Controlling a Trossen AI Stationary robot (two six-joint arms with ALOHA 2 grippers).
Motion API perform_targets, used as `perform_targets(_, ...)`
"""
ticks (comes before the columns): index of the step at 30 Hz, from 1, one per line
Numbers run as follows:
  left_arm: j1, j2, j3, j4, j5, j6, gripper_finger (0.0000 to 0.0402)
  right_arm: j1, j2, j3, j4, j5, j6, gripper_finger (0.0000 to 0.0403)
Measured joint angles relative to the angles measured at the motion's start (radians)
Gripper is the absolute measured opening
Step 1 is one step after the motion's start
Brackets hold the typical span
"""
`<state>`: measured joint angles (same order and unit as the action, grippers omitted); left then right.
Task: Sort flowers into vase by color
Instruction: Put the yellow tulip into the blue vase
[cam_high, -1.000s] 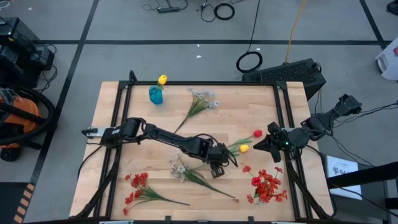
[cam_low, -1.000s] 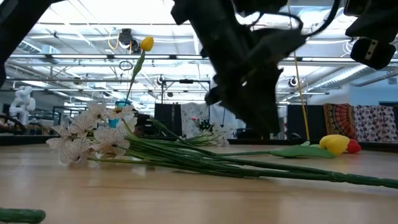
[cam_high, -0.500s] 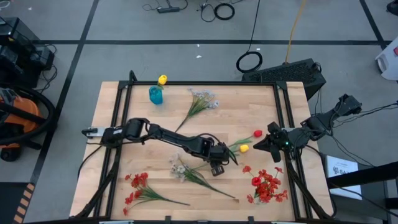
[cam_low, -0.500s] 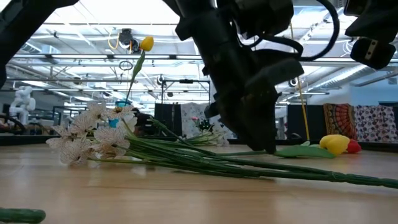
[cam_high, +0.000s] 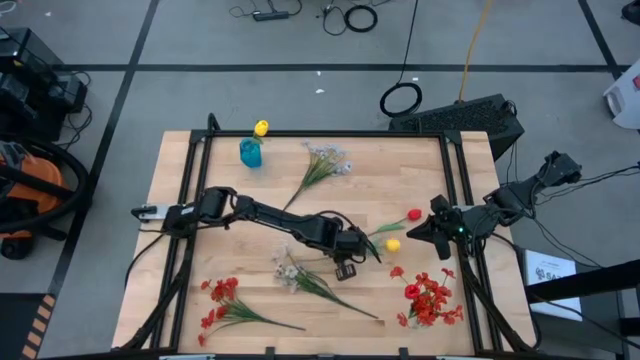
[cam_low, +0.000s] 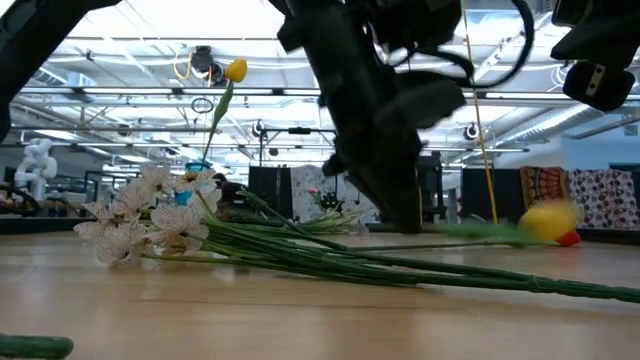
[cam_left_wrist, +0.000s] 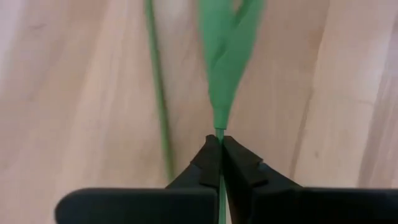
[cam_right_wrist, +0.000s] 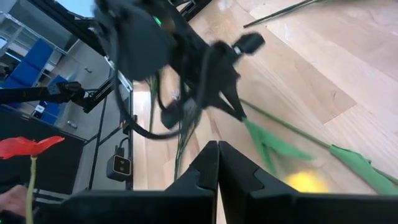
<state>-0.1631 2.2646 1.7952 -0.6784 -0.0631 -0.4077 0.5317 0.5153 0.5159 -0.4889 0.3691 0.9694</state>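
- The left gripper (cam_high: 372, 252) sits near the middle of the tabletop (cam_high: 400, 185), its fingers (cam_left_wrist: 208, 163) pinched tight on the green stem of the yellow tulip (cam_high: 392, 244); the left wrist view shows the stem running out between the closed tips into a leaf.
- The tulip's yellow head lies just beyond the gripper, toward the right edge, with a red tulip (cam_high: 414, 214) near it, a little farther toward the far edge.
- Just behind the left gripper, toward the near edge, lies a white blossom sprig (cam_high: 293, 272) with long stems.
- The right gripper (cam_high: 412, 234) hangs near the right edge, fingers (cam_right_wrist: 208, 165) pressed together on nothing, pointing at the yellow tulip head.
- A red spray (cam_high: 430, 298) stands upright by the near right corner, another red spray (cam_high: 218, 302) lies by the near left corner.
- A second white sprig (cam_high: 325, 162) lies near the far edge, middle.
- The teal vase (cam_high: 250, 153) stands near the far left corner, well apart from both grippers, with a yellow tulip (cam_high: 261, 128) in it.
- Bare wood lies open between the left gripper and the vase, apart from the left arm itself and the stems of the far white sprig.
- No readable writing shows.
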Motion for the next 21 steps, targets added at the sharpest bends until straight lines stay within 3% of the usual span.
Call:
perform_targets(4, -0.001, -0.076, -0.007, -0.073, -0.041, 0.078, 0.0005, 0.0, 0.003, 0.0, -0.007, 0.0, 0.027, 0.0)
perform_targets(9, 0.025, -0.236, -0.099, -0.018, -0.106, 0.149, 0.0003, 0.0, 0.011, 0.0, -0.002, 0.006, 0.056, 0.0)
perform_targets(14, 0.099, -0.451, -0.36, 0.174, -0.115, 0.154, 0.0002, 0.0, 0.015, 0.0, -0.001, 0.03, 0.099, 0.0)
perform_targets(21, 0.167, -0.815, -0.795, 0.656, -0.068, 0.155, 0.0001, 0.0, 0.025, 0.0, 0.001, 0.07, 0.122, 0.0)
